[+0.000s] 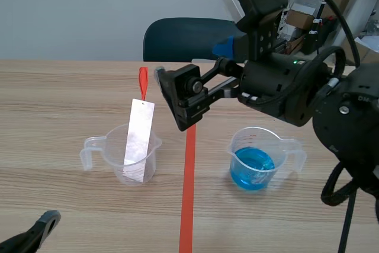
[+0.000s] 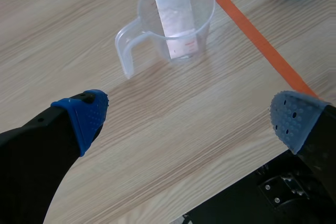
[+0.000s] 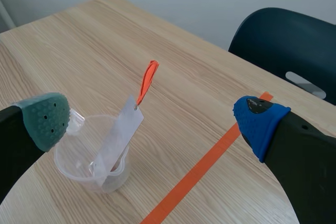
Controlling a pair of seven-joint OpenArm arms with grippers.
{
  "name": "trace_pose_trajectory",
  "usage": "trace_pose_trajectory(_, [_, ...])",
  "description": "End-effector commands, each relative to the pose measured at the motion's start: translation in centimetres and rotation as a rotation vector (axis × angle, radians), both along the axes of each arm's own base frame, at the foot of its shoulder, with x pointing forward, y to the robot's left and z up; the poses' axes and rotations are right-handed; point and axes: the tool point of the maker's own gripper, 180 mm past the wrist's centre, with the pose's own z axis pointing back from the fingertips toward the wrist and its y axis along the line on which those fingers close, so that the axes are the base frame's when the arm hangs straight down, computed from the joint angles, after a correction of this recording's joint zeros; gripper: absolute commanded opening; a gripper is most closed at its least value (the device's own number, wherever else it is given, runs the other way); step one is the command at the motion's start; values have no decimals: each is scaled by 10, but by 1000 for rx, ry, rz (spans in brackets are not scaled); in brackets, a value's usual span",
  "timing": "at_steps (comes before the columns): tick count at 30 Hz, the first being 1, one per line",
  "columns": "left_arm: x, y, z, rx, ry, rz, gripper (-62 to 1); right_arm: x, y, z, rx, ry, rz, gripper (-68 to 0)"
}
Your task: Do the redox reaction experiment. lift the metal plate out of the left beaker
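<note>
Two grippers, both spread wide, empty. Lower left of the scene view: left gripper (image 2: 189, 120). Left of centre, the metal plate (image 1: 138, 140) leans in the left beaker (image 1: 111, 146); right gripper (image 1: 176, 102) hovers near its top. Approach step, I judge; next, pinch the plate's upper end.

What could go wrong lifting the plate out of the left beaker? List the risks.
The metal plate leans on the left beaker's rim; a slanted pull could tip the beaker.
The plate is thin, so the open right gripper may close off-centre and let it slip.
The right arm hangs above the beaker of blue liquid and might knock it.
</note>
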Motion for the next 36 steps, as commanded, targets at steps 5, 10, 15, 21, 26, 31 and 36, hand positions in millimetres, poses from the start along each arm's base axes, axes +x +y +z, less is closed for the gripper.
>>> trace_pose_trajectory(5, [-7,5,7,-30,-22,40,14,30,-5,19,-2,-66,-17,4])
trace_pose_trajectory(10, [-13,17,23,-55,-91,91,14,50,-10,2,21,-22,-21,4])
trace_pose_trajectory(15, [-13,21,35,-75,-145,101,14,58,-2,-9,44,9,27,4])
trace_pose_trajectory(21, [-13,22,35,-78,-152,107,14,54,14,-10,78,8,83,4])
trace_pose_trajectory(26, [-15,30,32,-78,-154,144,14,57,17,-6,95,-13,84,4])
trace_pose_trajectory(31, [-16,31,33,-85,-166,149,14,69,20,-17,86,16,71,4])
trace_pose_trajectory(36, [-15,31,35,-89,-175,148,14,74,24,-23,105,31,92,4])
